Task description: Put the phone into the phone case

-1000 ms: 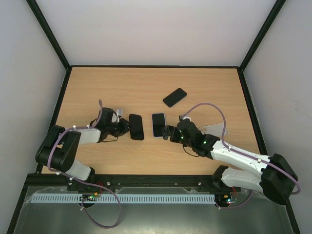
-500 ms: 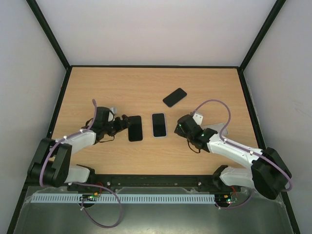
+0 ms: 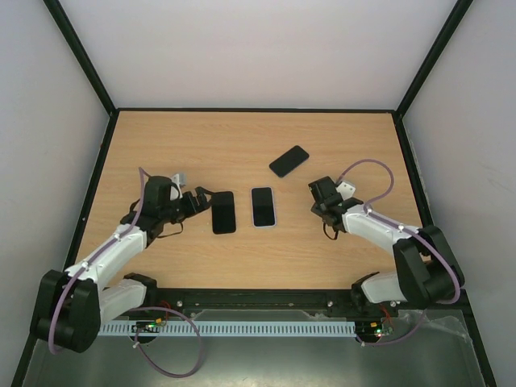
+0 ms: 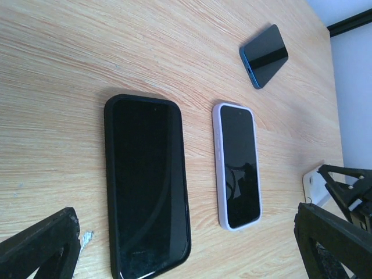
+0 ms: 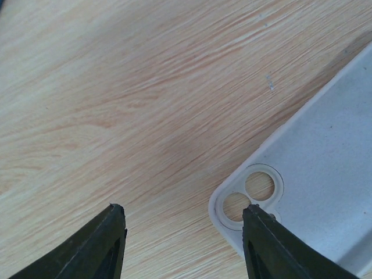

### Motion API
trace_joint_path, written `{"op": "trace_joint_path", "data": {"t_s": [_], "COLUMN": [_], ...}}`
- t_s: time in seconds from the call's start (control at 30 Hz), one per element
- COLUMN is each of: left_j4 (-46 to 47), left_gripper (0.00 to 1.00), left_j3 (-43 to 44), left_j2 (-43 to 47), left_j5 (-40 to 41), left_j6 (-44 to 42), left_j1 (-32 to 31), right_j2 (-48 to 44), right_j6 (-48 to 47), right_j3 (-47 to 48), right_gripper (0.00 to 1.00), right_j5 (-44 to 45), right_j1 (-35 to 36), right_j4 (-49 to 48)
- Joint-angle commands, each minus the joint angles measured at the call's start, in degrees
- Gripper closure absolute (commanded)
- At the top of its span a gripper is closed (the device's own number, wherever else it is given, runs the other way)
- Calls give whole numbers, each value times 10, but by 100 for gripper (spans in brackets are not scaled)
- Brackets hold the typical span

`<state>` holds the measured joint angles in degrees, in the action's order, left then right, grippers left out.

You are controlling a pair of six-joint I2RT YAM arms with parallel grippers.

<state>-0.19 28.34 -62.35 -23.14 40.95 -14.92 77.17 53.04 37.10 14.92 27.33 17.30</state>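
The left tool (image 3: pixel 199 201) is backing away open; the right tool (image 5: pixel 185 212), half open and closing, is now reaching the phone case (image 5: pixel 317 192).

- Overhead: far, looking down from the near side
- Left wrist: low, slanting across the surface (image 4: pixel 70 70) (lilac-edged phone (image 4: pixel 237 165) shared with overhead)
- Right wrist: close, facing down

A light wooden table (image 3: pixel 242 137) stands between 3 plain white walls (image 3: pixel 258 48), with a white slotted cable duct (image 3: pixel 201 328) along its near edge.
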Motion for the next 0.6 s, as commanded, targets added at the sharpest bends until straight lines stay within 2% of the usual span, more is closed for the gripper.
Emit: {"op": "trace_joint_path", "data": {"t_s": [0.0, 0.07, 0.13, 0.33, 0.57], "left_j4": [-47, -46, -43, -37, -47], "left_gripper": [1, 1, 1, 1, 1], "left_j3": [13, 8, 2, -12, -25], "left_j2": [30, 36, 39, 52, 82], "left_j5": [-14, -16, -20, -31, -31], "left_j6": [-20, -20, -17, -11, -5], "left_j1": [3, 3, 3, 3, 3], "right_j2": [16, 21, 31, 62, 74], "right_j6": [-44, -78, -100, -111, -118], "right_j3": [-1, -2, -1, -8, -12], "right_gripper": [47, 48, 55, 58, 71], "right_j5": [20, 30, 27, -1, -16], "right_j1": [-3, -3, -4, -10, -12], "right_j4": [4, 4, 8, 6, 10]}}
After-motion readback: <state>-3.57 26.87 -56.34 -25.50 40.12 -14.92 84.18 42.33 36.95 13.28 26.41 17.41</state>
